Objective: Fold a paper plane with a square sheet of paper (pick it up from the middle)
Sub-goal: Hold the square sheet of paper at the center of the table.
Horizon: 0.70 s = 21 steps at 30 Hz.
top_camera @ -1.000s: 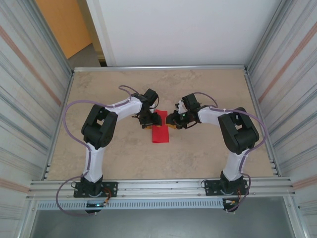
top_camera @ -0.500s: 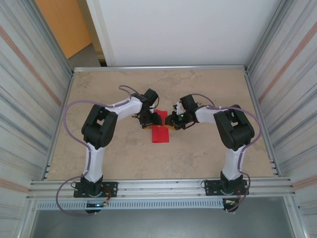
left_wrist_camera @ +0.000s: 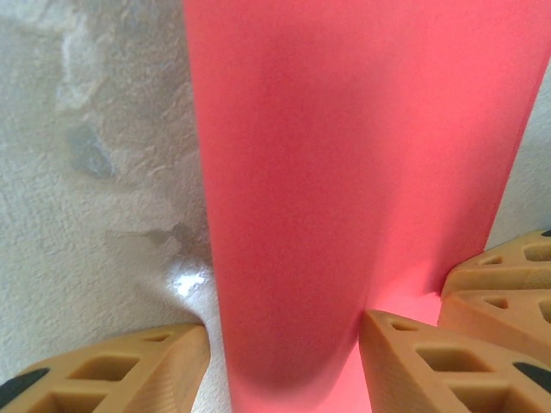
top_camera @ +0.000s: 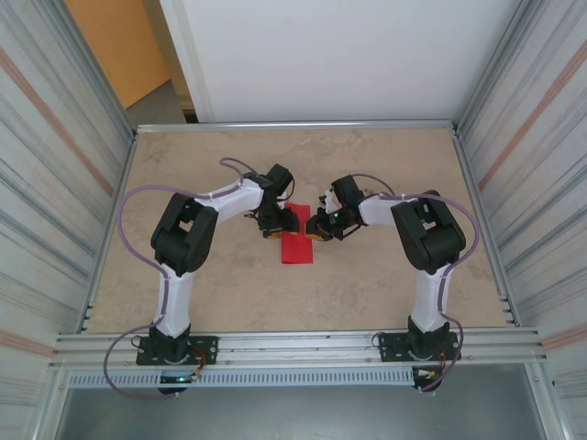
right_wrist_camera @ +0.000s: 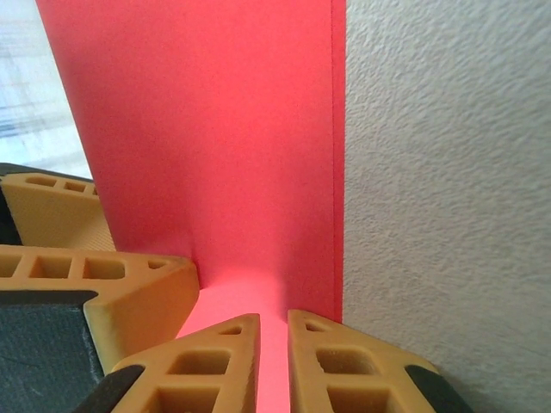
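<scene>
Beige mottled table (top_camera: pixel 183 183) is boxed in by ribbed metal walls (top_camera: pixel 55 165). Sheet of paper (top_camera: pixel 297 247), red and seen as a narrow folded strip, lies near table centre between both arms. From above, its far end shows between the two wrists. Left gripper (left_wrist_camera: pixel 284 331) is seen about half open, one finger at the left long edge of the strip and the other over its middle. Whether it presses or grips can't be told. Right gripper (right_wrist_camera: pixel 274 317) is seen nearly closed at the strip's edge, with a thin red slit between its fingers. An actual pinch can't be confirmed. One layer edge is seen in the right wrist view, but the layer count is unclear.
</scene>
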Motion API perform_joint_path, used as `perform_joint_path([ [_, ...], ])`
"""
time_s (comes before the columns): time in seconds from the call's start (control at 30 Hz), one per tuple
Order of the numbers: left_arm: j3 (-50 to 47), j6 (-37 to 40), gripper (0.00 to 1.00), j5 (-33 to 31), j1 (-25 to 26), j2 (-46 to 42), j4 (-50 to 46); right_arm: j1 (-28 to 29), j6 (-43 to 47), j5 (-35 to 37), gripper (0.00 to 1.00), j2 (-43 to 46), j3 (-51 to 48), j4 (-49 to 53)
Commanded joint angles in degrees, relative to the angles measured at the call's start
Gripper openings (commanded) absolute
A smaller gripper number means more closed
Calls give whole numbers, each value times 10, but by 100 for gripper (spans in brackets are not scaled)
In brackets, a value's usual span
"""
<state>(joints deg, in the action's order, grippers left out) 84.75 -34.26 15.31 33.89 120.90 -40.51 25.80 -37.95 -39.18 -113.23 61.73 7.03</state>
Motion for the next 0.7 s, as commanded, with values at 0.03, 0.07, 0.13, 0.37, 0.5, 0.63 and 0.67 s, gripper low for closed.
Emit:
perform_joint_path([
  [0.03, -55, 13, 53, -16, 15, 70, 11, 0, 26, 61, 16, -30, -5, 86],
  [0.07, -51, 14, 53, -15, 13, 53, 9, 0, 28, 67, 15, -35, -4, 94],
  [0.13, -42, 16, 53, -14, 10, 15, 7, 1, 31, 81, 14, -43, -2, 107],
  [0.37, -30, 16, 55, -20, -13, -123, 15, 10, 32, 145, 9, -78, 7, 157],
  [0.5, -51, 23, 55, 10, -22, -171, 50, 15, 26, 162, 7, -90, 12, 167],
  [0.63, -66, 30, 46, 101, -21, -171, 109, 19, 24, 172, 6, -100, 17, 176],
  [0.67, -71, 27, 43, 123, -19, -164, 126, 20, 24, 174, 6, -100, 18, 179],
])
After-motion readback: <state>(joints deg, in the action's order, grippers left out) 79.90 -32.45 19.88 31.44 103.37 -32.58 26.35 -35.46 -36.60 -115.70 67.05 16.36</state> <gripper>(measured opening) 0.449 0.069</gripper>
